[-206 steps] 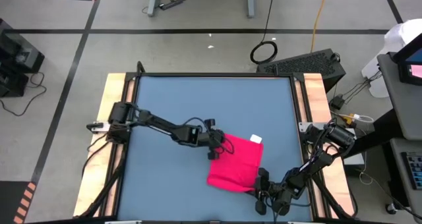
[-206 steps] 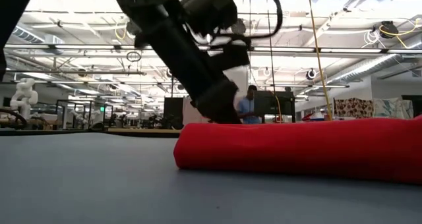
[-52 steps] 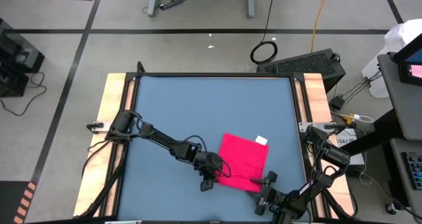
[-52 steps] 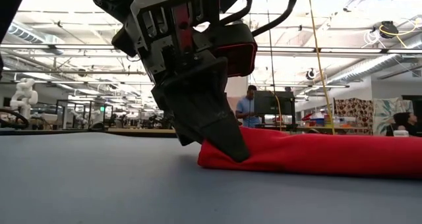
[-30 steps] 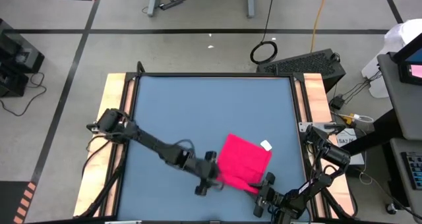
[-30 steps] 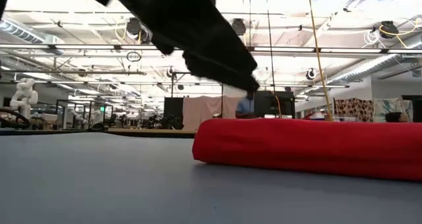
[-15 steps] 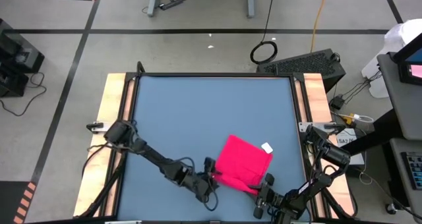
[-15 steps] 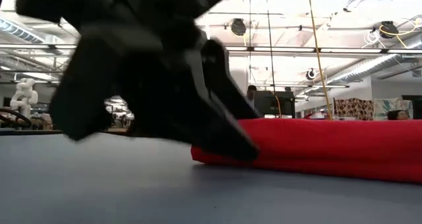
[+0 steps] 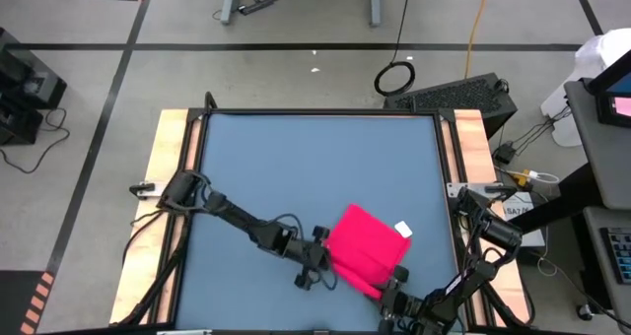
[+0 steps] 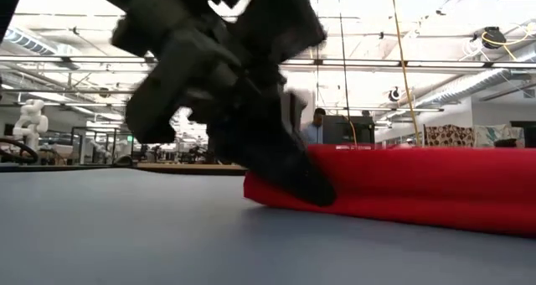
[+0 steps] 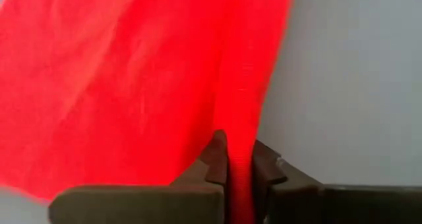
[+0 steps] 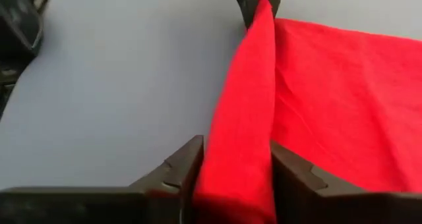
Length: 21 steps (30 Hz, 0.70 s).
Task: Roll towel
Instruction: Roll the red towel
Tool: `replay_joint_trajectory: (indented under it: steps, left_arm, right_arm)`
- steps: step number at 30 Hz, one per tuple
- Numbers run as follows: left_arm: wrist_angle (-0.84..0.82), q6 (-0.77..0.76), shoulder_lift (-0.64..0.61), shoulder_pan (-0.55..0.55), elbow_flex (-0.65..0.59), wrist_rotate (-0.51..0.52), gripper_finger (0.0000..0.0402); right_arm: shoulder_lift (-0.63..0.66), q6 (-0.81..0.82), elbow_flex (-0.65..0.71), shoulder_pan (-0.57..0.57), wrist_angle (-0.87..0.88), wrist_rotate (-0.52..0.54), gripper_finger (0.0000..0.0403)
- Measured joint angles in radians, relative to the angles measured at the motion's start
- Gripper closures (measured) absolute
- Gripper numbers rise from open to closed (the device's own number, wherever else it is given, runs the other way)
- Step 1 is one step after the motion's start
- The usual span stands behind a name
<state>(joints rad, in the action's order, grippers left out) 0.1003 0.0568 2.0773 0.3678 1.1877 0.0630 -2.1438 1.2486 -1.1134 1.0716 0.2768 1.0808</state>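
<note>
Apart from a white label with dark characters beside the right arm's base, no writing, label, brand, number or sign can be read in any of the views. The small white tag (image 9: pixel 402 230) at the edge of the towel (image 9: pixel 365 246) shows no legible print from above. The screen (image 9: pixel 622 105) at the right edge of the high view glows pink without readable characters. Across the room in the low view, the hanging fixtures and distant furniture carry nothing legible. Both wrist views show only red cloth, dark fingers and bare table.
</note>
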Motion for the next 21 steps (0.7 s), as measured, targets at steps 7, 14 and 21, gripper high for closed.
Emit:
replay_joint_trajectory:
  steps: [7, 14, 21]
  left_arm:
    - [-0.109, -0.128, -0.006, -0.055, -0.006, -0.126, 0.0385]
    - [-0.092, -0.122, -0.004, -0.056, -0.006, -0.175, 0.0381]
    - [-0.081, -0.123, 0.000, -0.054, -0.007, -0.292, 0.0378]
  right_arm:
    - [0.131, 0.186, -0.063, -0.038, 0.302, -0.246, 0.0244]
    - [0.292, 0.120, -0.066, -0.020, 0.356, -0.233, 0.0241]
    - [0.237, 0.442, 0.036, -0.032, 0.456, -0.125, 0.0292]
